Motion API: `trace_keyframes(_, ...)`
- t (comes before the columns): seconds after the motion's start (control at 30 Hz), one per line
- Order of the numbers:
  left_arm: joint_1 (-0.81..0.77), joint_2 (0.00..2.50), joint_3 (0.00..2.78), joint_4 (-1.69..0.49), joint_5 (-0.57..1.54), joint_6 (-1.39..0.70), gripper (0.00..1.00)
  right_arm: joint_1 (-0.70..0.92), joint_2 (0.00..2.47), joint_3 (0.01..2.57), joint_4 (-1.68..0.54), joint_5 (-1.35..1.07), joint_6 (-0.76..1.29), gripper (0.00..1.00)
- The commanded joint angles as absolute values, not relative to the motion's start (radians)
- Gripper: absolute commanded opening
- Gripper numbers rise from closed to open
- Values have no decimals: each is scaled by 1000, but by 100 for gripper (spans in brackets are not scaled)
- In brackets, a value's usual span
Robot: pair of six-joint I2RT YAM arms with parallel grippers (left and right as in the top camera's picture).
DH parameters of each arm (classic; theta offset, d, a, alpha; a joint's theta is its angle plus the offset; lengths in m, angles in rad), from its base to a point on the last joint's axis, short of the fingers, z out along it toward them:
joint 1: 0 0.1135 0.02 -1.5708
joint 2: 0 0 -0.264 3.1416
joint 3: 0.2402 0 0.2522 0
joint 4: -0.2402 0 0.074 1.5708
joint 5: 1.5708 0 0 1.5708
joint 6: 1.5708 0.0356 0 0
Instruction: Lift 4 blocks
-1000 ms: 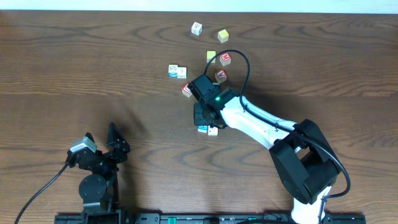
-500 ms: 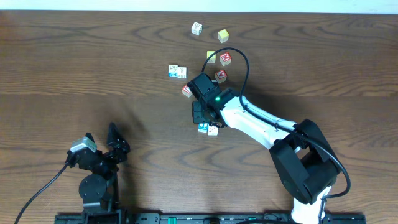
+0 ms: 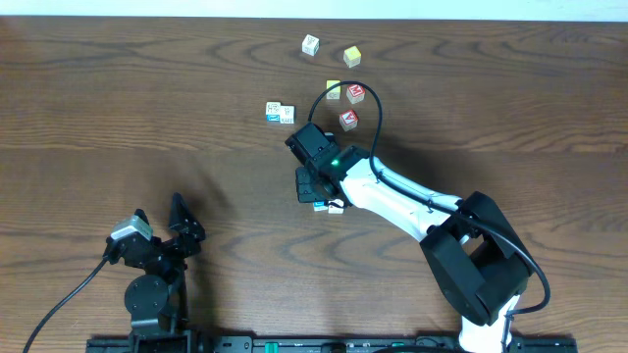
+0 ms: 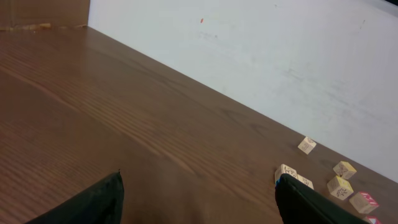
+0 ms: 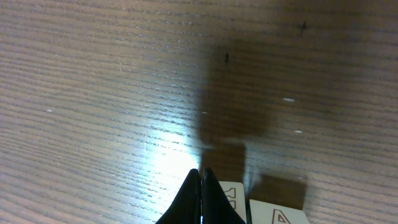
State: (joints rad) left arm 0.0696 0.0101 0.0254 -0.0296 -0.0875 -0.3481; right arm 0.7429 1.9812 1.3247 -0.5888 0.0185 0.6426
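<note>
Red blocks [image 3: 348, 120] sit on the counter [image 3: 118, 98] beyond the right end effector [image 3: 309, 184]. A blue block [image 3: 321, 204] and white block [image 3: 336, 207] peek from under it overhead — its wrist view shows fingertips [image 5: 193, 199] pinched shut, empty. Left end effector [image 3: 160, 218] stands open, well apart.

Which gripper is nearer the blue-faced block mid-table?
Right. The right gripper, shut, hangs just beside the blue-faced block, on its far side. The left gripper, open, is far off to its left, by its own base.
</note>
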Motion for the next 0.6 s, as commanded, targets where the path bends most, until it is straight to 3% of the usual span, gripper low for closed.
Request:
trace_keyframes(0.0, 66, 5, 5, -67, -97, -356, 78, 744, 1971, 1338, -583, 44, 634, 1)
trace_keyframes(0.57, 66, 5, 5, -67, -97, -356, 78, 705, 1971, 1338, -599, 49, 635, 1)
